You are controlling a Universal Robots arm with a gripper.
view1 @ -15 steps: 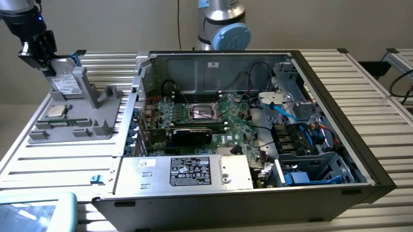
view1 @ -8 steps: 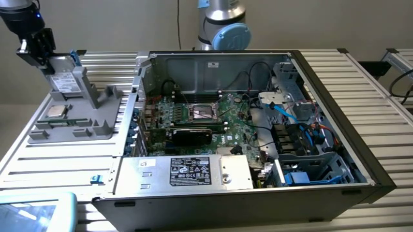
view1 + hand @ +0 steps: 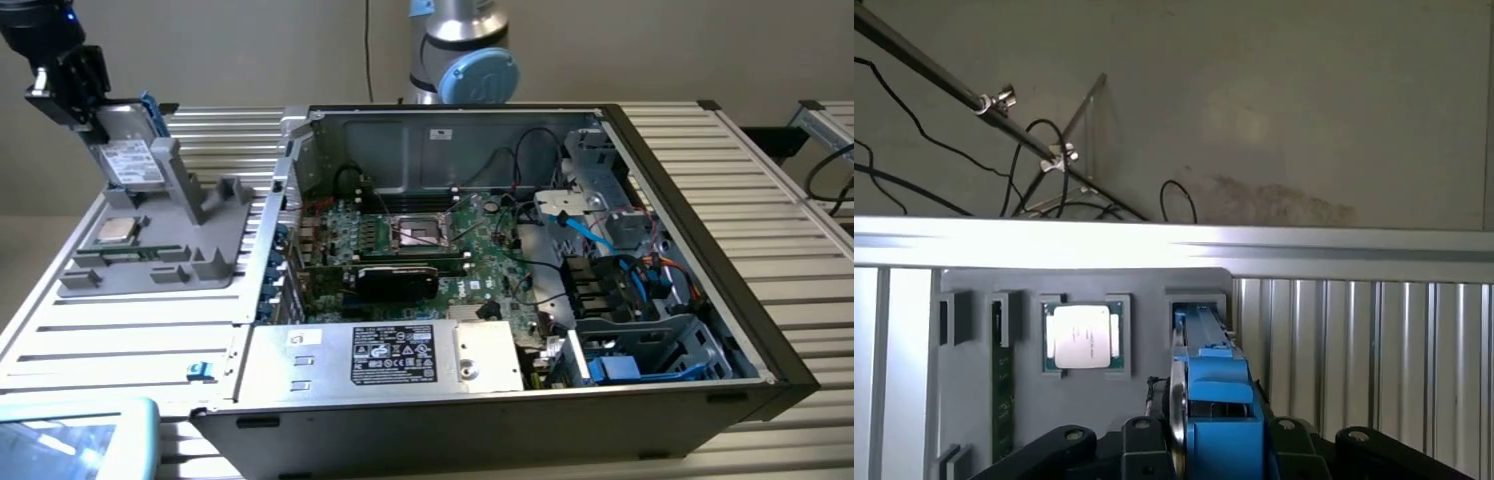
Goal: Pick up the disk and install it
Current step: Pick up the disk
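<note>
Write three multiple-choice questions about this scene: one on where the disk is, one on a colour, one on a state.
1. Where is the disk? A) in the grey holder beside the computer case B) inside the case C) on the floor
2. What colour is the disk's bracket? A) red B) blue C) yellow
3. The computer case is: A) open B) closed C) upside down
Answers: A, the disk stands in the holder; B, the bracket is bright blue; A, the motherboard lies exposed.

Soft, even room light on the grey fixture (image 3: 220, 255); pale sheen on the slatted table (image 3: 120, 330) around it, washed-out glare along the rail (image 3: 1174, 245) just beyond it, dim wall (image 3: 1304, 100) farther behind.
</note>
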